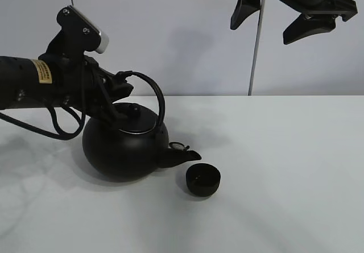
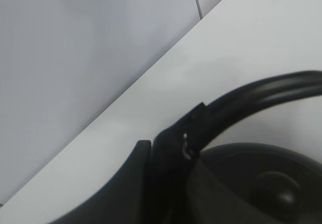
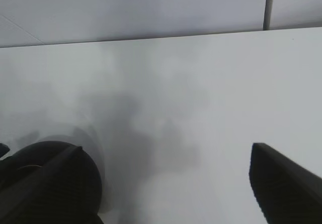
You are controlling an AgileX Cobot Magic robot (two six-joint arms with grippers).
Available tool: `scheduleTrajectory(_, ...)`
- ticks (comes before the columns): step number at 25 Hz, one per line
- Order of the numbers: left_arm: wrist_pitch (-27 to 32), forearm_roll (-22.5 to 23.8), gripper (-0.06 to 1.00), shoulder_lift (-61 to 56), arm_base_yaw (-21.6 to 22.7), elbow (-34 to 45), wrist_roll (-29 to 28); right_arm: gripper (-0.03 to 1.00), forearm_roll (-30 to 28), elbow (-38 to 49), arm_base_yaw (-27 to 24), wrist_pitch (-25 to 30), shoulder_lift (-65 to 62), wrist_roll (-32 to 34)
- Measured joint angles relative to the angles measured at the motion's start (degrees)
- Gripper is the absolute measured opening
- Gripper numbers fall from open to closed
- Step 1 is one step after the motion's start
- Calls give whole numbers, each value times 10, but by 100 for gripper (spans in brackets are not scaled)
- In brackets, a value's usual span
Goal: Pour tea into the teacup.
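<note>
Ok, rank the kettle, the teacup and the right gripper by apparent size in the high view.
1. kettle.
2. right gripper: spans more than the teacup, but it is cropped and likely nearer the camera, so unsure.
3. teacup.

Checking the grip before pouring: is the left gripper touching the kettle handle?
Touching. The left wrist view shows the left gripper clamped shut on the arched kettle handle, with no gap between them.

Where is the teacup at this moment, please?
In the exterior high view the teacup stands on the white table near the middle, just right of the kettle, close to its spout.
</note>
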Motion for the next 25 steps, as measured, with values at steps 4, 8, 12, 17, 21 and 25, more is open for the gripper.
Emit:
scheduleTrajectory(4,0,0,10,0,-1,-1,1,61,0,0,0,0,0,0)
scheduleTrajectory(8,2,0,10,0,-5,-3,10,61,0,0,0,0,0,0)
scheduleTrajectory(12,2,-1,10,0,-9,-3,15,61,0,0,0,0,0,0)
scheduleTrajectory(17,1,-2,10,0,-11,-3,28,61,0,0,0,0,0,0)
scheduleTrajectory(21,0,-7,10,0,-14,-3,45,61,0,0,0,0,0,0)
scheduleTrajectory(25,0,-9,10,0,-14,-5,54,61,0,0,0,-1,0,0)
